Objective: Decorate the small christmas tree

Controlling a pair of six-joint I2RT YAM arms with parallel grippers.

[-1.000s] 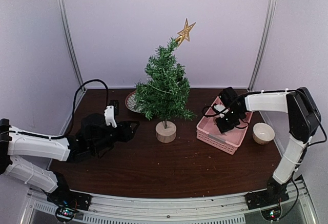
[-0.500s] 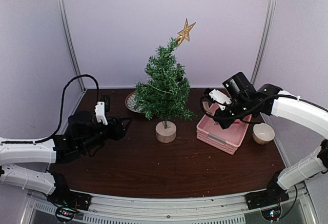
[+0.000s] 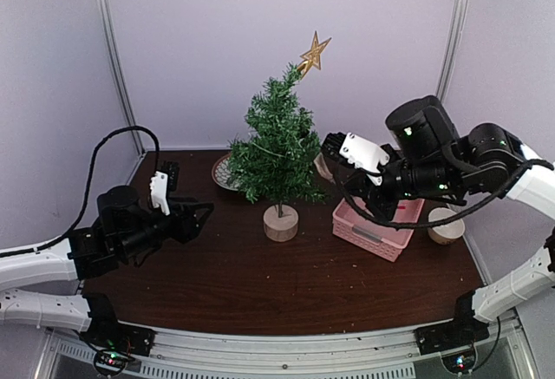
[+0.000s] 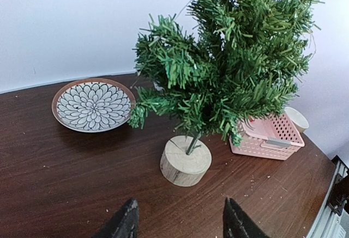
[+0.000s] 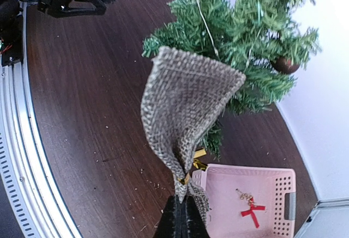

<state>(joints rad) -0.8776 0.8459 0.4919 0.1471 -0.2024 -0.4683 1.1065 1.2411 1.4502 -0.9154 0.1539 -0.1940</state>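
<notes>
**On the dark table: tree at centre, burlap pouch pinched beside it**

In the top external view, the small christmas tree [image 3: 277,149] is seen upright near the middle of the dark wooden table [image 3: 260,284], on a round wooden stump base [image 3: 281,222]. A gold star [image 3: 314,52] is fixed, tilted, at its tip. A patterned plate [image 3: 223,171] is partly hidden behind the lower left branches. To the tree's right a pink basket [image 3: 375,231] is set, with a beige bowl [image 3: 447,225] just beyond it. The left gripper [image 3: 201,214] is held well above the table, left of the base and apart from it. The right gripper [image 3: 329,149] is raised close against the tree's right side.

In the left wrist view, the left gripper's fingers [image 4: 126,224] are spread, and nothing is held between them. The stump base is framed ahead of them, with bare table in between. The plate is shown to be painted with a petal pattern.

In the right wrist view, the right gripper's jaws are pressed together on the bottom end of a burlap pouch [image 5: 185,104], which is held up in front of the tree's branches. A bit of gold trim is seen at the pinched end. A brown bauble [image 5: 284,65] is hung among the needles. A small red bow [image 5: 251,213] is seen lying inside the basket.
</notes>
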